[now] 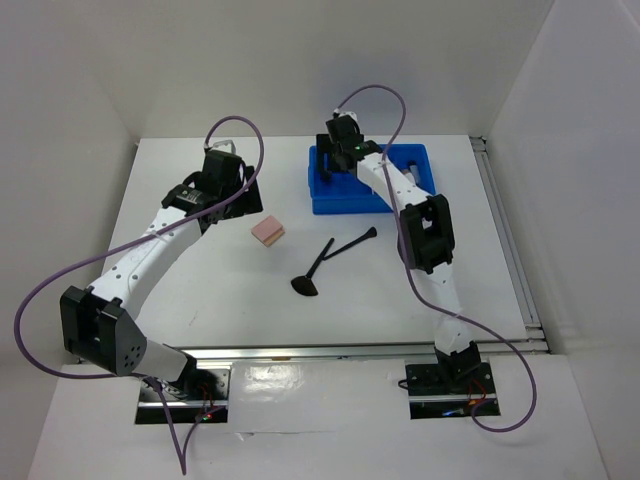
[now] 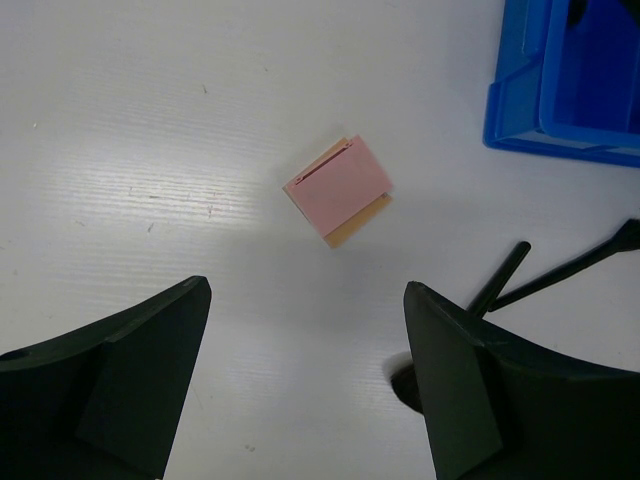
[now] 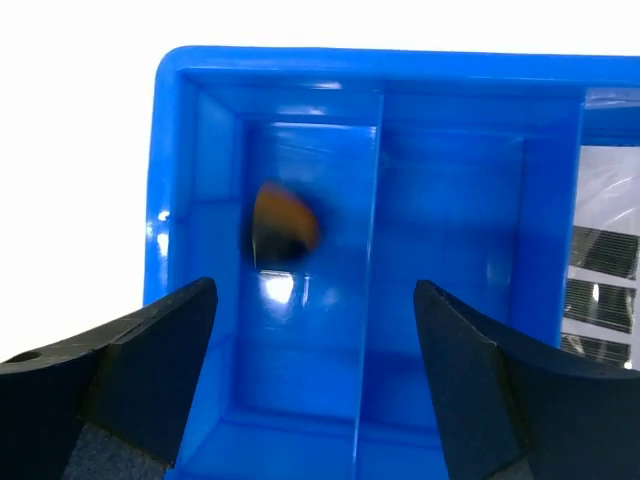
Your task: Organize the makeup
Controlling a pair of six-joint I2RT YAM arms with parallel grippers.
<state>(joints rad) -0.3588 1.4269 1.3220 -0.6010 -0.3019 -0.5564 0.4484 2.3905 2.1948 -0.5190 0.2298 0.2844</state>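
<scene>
Over the blue bin (image 3: 370,65) at the far side of the table (image 1: 200,290), the right gripper (image 3: 312,320) hangs with its jaws spread wide and nothing between them, its dark fingers (image 3: 150,360) framing the compartments below. In the narrow compartment just left of the divider (image 3: 368,280) lies the stubby orange-brown brush (image 3: 283,225), blurred in the wrist view, so its pose cannot be told. At the right edge of that same view, in another section of the bin, a flat pale palette (image 3: 605,290) shows its dark rectangles. From above, the right gripper (image 1: 345,145) sits over the bin's left part, and the bin (image 1: 330,200) stands right of the table's centre. To its left, the left gripper (image 2: 305,300) is likewise parted and empty, held above the bare white surface. The pink square sponge (image 2: 338,188) lies flat ahead of it, in line with the gap between its fingers (image 2: 130,380) but clear of both, turned at an angle, with a tan layer showing under the pink top. In the top view the sponge (image 1: 268,232) rests just beside the left gripper (image 1: 235,190), between it and the bin, apart from each. Nearer the arms' bases, in the middle of the table, lie the thin black brushes (image 1: 322,260), two of them, their handles meeting near one end in a shallow V; whether they cross or only touch cannot be told. One has a broad dark head pointing toward the near edge.
</scene>
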